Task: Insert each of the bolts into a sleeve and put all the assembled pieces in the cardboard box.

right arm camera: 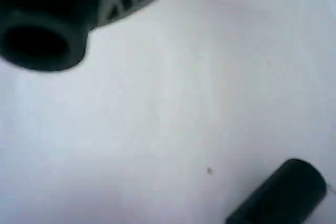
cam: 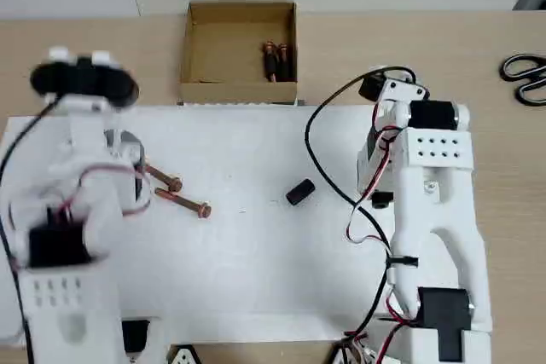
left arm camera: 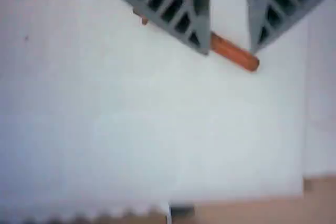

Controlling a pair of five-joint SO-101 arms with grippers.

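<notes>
Two copper bolts [cam: 162, 179] [cam: 183, 203] lie side by side on the white mat [cam: 256, 253], left of centre. My left gripper [left arm camera: 228, 45] hangs open just above them, its grey fingers [left arm camera: 178, 9] on either side of one bolt [left arm camera: 233, 53]. My right gripper [cam: 380, 187] is at the mat's right side, shut on a black sleeve [right arm camera: 39, 40] whose open end faces the camera. A second black sleeve [cam: 299, 192] [right arm camera: 283, 195] lies loose near the mat's middle. The cardboard box [cam: 205, 49] behind the mat holds assembled pieces [cam: 277, 61].
Scissors [cam: 525, 76] lie on the wooden table at the far right. Black cables [cam: 317, 164] loop from the right arm over the mat. The mat's front half is bare between the two arm bases.
</notes>
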